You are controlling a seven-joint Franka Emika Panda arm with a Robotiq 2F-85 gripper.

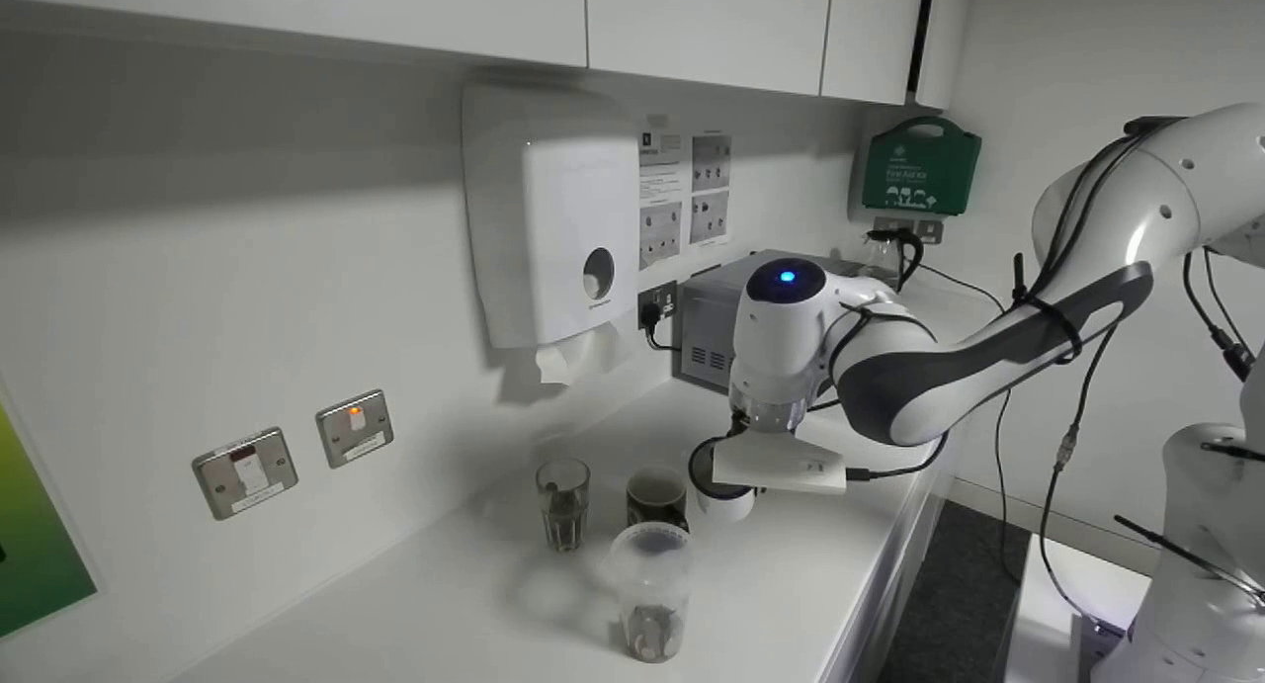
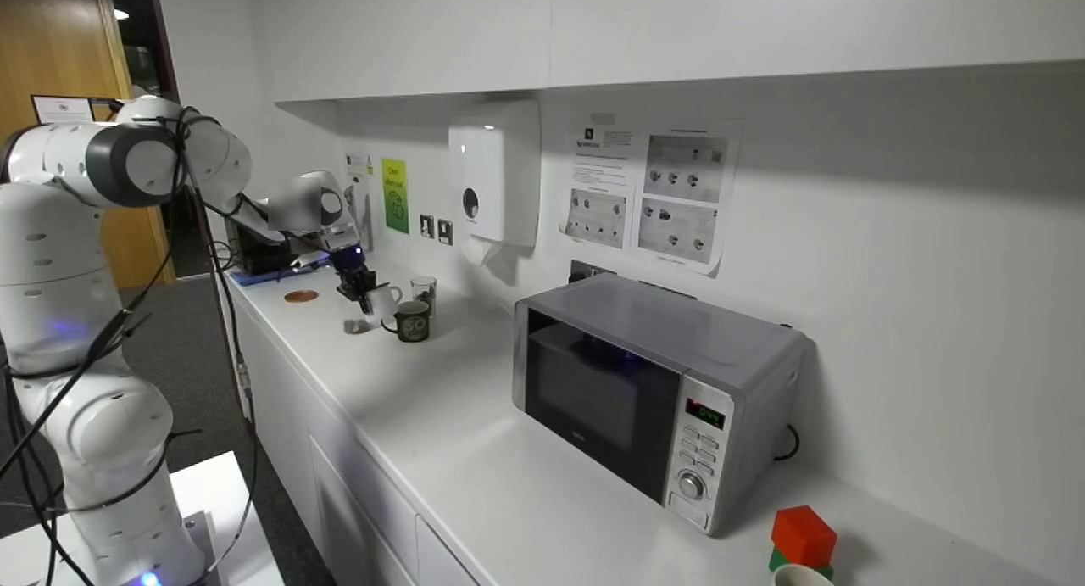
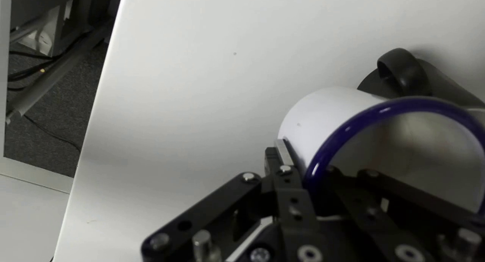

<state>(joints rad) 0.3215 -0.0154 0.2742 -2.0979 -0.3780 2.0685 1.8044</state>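
Surface (image 1: 474, 609): stretched long and white. Clear plastic cup (image 1: 652, 579), slimmer glass (image 1: 564, 507): stood near, seemingly easy to knock. White mug (image 3: 379, 140): leaned over the surface, pinched at its rim (image 3: 348, 129) by the pincer (image 3: 306, 163), with one finger inside; seemed stiff, slick, chippable, best held there or by the handle (image 2: 401, 293). Dark mug (image 2: 413, 323): stood just beside, apparently in the way.

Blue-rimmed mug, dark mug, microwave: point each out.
Blue-rimmed mug (image 3: 401, 148): wrist view, its inside.
Dark mug (image 2: 413, 322): in an exterior view, its printed side.
Microwave (image 2: 629, 402): in an exterior view, its door.
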